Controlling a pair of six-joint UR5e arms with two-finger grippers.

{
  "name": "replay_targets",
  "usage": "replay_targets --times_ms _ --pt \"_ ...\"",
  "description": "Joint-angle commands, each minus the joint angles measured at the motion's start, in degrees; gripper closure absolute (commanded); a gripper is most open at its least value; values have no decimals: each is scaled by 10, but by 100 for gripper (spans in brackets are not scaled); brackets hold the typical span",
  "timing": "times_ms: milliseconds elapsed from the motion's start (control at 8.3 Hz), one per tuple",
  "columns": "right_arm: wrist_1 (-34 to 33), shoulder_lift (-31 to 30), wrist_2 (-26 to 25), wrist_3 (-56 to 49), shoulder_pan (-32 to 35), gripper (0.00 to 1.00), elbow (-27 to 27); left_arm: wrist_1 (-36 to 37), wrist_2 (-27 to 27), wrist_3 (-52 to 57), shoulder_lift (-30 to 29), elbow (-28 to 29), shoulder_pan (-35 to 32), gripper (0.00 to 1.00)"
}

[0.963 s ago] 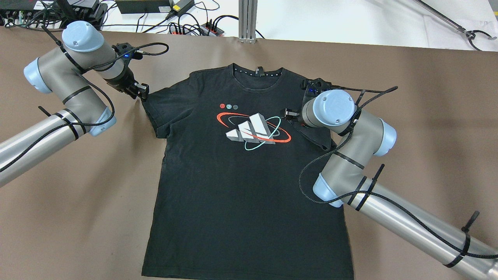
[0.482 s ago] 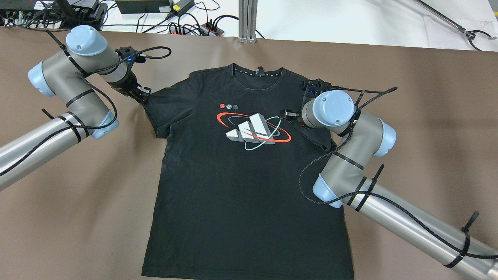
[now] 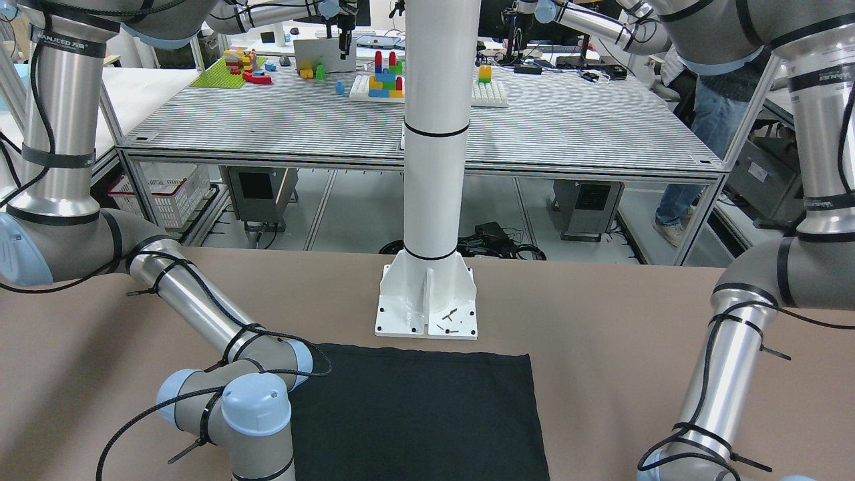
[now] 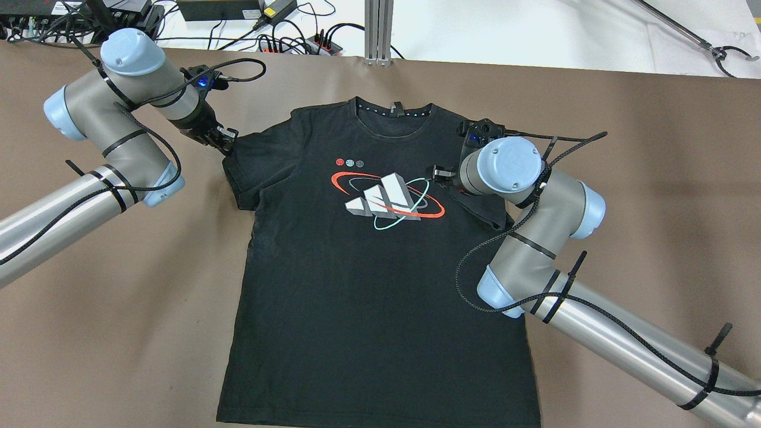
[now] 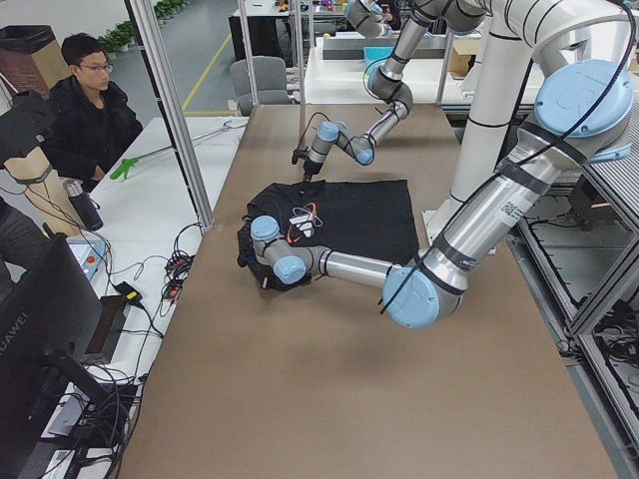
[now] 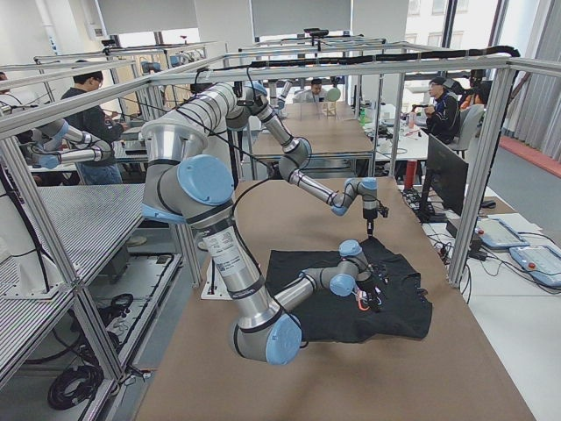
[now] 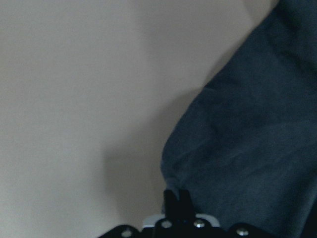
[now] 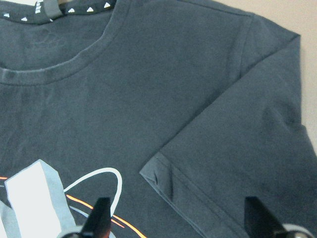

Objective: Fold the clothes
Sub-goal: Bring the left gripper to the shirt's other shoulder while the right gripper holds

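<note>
A black T-shirt [image 4: 368,285] lies flat at centre frame on the brown table [image 4: 654,148], collar toward the top edge, hem at the bottom, long axis vertical. At upper left, the left gripper [image 4: 225,140] pinches the left-hand sleeve [image 4: 241,169]. The right gripper [image 4: 438,173] hovers over the folded-in sleeve [image 8: 237,148], fingers spread wide and empty.

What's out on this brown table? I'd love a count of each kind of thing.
Black T-shirt: 1
Robot arms: 2, the left arm and the right arm
White pillar: 1
Total: 4
</note>
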Motion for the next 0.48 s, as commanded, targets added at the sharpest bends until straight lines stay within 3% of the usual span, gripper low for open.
replay_targets --times_ms 0,361 --pt "0 0 -1 -1 0 5 3 5 -22 -92 5 -77 0 100" --pt "0 -8 0 -9 0 5 2 12 20 -191 -49 -75 51 100"
